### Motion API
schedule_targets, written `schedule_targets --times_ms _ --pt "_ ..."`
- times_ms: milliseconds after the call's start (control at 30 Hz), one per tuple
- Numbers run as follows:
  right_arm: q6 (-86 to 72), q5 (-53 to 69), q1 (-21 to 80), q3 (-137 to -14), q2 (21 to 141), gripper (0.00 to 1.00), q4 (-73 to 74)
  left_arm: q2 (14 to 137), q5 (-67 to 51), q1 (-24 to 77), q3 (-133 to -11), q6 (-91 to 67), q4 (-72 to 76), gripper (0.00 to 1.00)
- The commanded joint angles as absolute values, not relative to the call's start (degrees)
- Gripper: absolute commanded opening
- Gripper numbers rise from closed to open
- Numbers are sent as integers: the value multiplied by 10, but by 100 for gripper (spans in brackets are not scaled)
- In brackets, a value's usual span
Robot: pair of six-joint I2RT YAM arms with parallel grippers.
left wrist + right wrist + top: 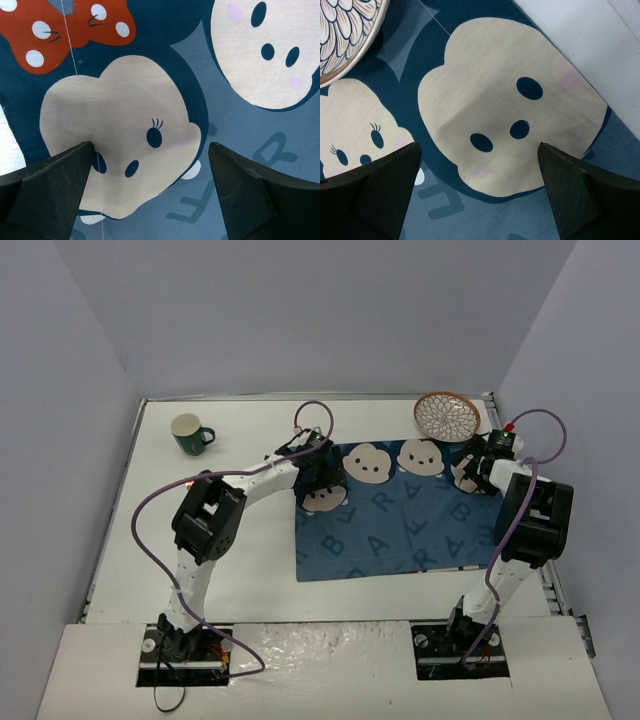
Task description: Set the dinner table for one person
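Note:
The dinner table [240, 570] is a wide white top. A dark blue cartoon-face mat [400, 530] lies flat on its right half. My left gripper [322, 472] hovers low over the mat's far left corner, open, with nothing between its fingers. In the left wrist view the left gripper [151, 147] frames a beige cartoon face on the mat [240, 150]. My right gripper [478, 472] hangs over the mat's far right corner, also open and empty. In the right wrist view the right gripper [480, 145] stands above another beige face.
A round patterned plate [447, 416] rests at the back right, its rim overlapping the mat's far edge [345, 35]. A dark green mug [187, 434] stands at the back left. Grey walls enclose the table on three sides.

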State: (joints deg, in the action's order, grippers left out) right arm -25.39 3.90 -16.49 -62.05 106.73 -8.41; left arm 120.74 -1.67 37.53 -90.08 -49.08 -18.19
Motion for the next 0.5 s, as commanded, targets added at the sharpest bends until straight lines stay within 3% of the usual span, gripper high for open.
schedule_targets --times_ms 0,467 --pt "-248 20 -181 -605 1061 100 -57 1228 -30 382 -901 -497 -198 97" --pt "-254 4 -194 -582 1038 100 -52 1219 -5 379 -902 -466 -214 97"
